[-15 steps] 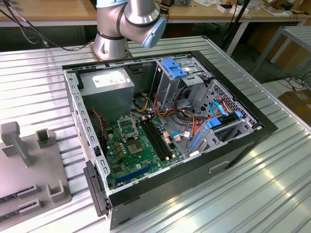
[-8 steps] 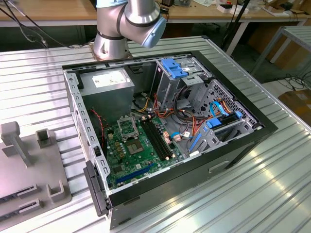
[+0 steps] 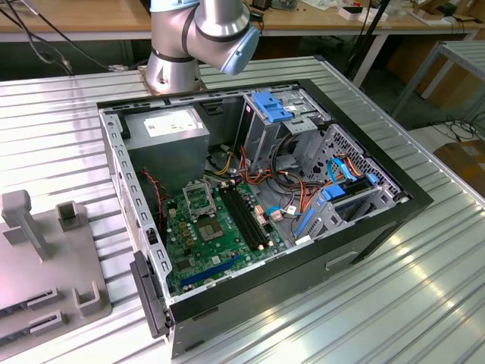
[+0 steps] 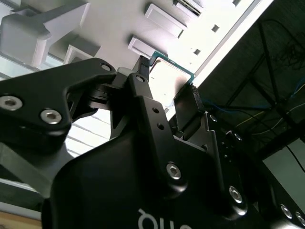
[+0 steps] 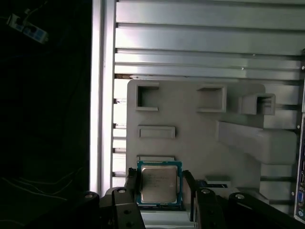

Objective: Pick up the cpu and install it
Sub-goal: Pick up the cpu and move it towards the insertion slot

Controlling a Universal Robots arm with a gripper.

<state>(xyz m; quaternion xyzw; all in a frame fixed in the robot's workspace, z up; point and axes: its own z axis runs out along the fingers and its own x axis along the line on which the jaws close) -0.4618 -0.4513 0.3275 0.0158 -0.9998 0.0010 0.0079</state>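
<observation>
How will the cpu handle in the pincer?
The cpu looks like a thin flat plate, so probably stiff and light. Its smooth metal top and thin edges between the pincer may let it slip or tilt.

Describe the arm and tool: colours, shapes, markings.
The arm is made of silver-grey rounded tube segments with a light blue joint cap. The tool has a matt black body with angular linkage plates, silver hex-socket screws and white lettering on the housing. It ends in two slim black fingers.
</observation>
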